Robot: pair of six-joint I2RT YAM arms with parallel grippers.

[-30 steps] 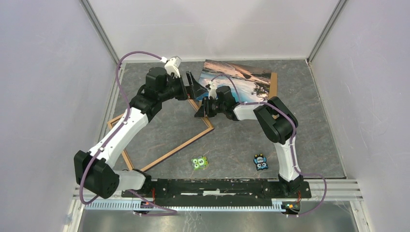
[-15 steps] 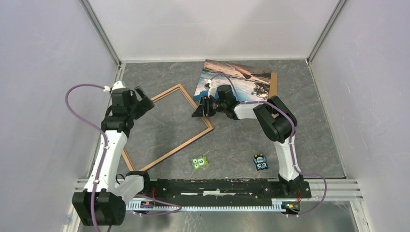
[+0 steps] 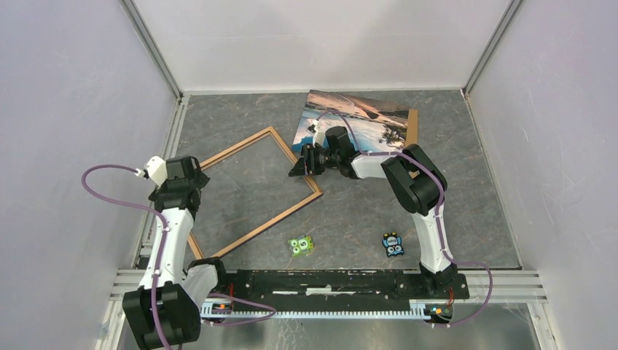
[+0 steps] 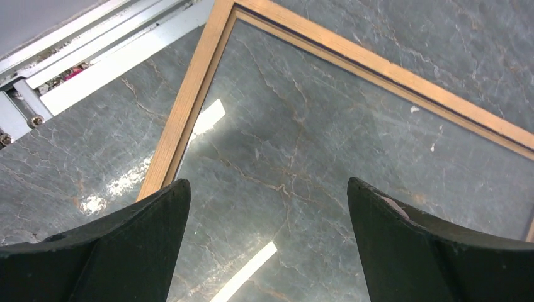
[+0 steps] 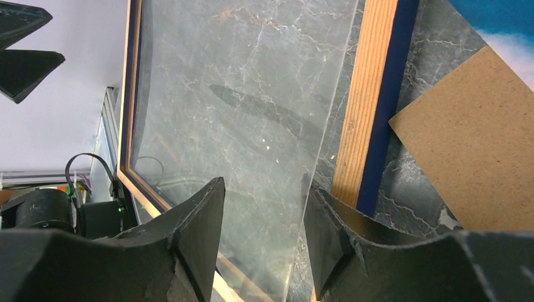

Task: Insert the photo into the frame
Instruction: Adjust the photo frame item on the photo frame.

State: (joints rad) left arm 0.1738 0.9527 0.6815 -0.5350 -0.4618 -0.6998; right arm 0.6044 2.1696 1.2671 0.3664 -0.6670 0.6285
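Now, left pincer (image 4: 267,189): released, jaws spread wide, nothing between them. It points down over the left-hand corner of the frame (image 3: 237,146). In the left wrist view the light wood rail (image 4: 182,107) runs down to the left-hand finger, with the grey marbled worktop (image 3: 350,211) showing through the opening.

Right pincer (image 3: 300,166): at the frame's right-hand corner, arm stretched across from the right. Jaws stand partly apart. In the right wrist view the edge of a clear pane runs into the gap between the fingers (image 5: 189,239). The wood rail with its dark blue edge (image 5: 368,107) lies just beside the right-hand finger. No clamp on either is visible; noted as released.

Frame: lies flat on the worktop, turned cornerwise like a diamond, light wood side up, left of centre.

Photo (image 3: 357,120): picture side up at the far edge, right of centre, just beyond the right pincer. It rests on a brown backing board (image 3: 412,127), which sticks out past its right side. The photo is outside the frame. In the right wrist view a blue and white corner of it (image 5: 504,19) sits above the board (image 5: 466,163).

Also near the front: a small green item (image 3: 301,246) and a small blue and black item (image 3: 393,245), well apart from each other.
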